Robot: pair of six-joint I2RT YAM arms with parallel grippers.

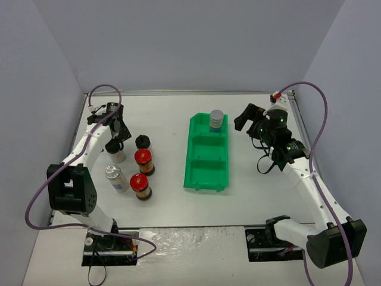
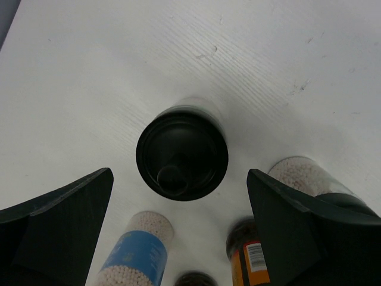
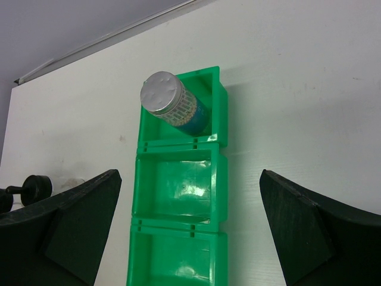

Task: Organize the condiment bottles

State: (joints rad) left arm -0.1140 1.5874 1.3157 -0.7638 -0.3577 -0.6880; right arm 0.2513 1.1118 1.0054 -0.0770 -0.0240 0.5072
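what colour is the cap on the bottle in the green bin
Silver cap, clearest in the right wrist view.

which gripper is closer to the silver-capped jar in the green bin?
Right. The right gripper hangs open just to the right of the silver-capped jar, which stands in the far compartment of the green bin. The left gripper is well off to the bin's left, open above a black-capped jar.
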